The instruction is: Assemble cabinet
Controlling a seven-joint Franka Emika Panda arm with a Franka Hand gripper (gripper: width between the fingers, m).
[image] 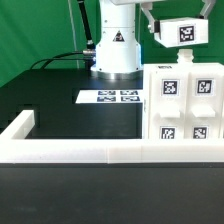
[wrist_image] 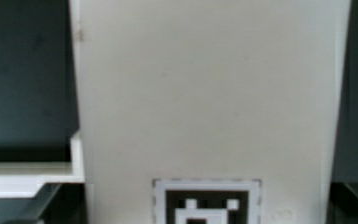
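While the gripper (image: 153, 27) pinches a tagged white panel (image: 183, 32) in the air, the cabinet body (image: 186, 105) stands beneath it, apart, by the table's edge on the exterior view's right, against the near-edge rim (image: 60, 152). The marker board (image: 110, 97) lies just beside the body.

the cabinet (image: 180, 105) stands on the table (image: 50, 100) at the exterior view's right, just behind the low rim (image: 90, 152) that runs along the front edge. the marker board (image: 110, 97) lies flat just beside the cabinet, toward the exterior view's left, and my base (image: 115, 50) stands behind that board. my gripper (image: 154, 24) holds a loose panel (image: 183, 32) in the air above the cabinet, apart from its top.
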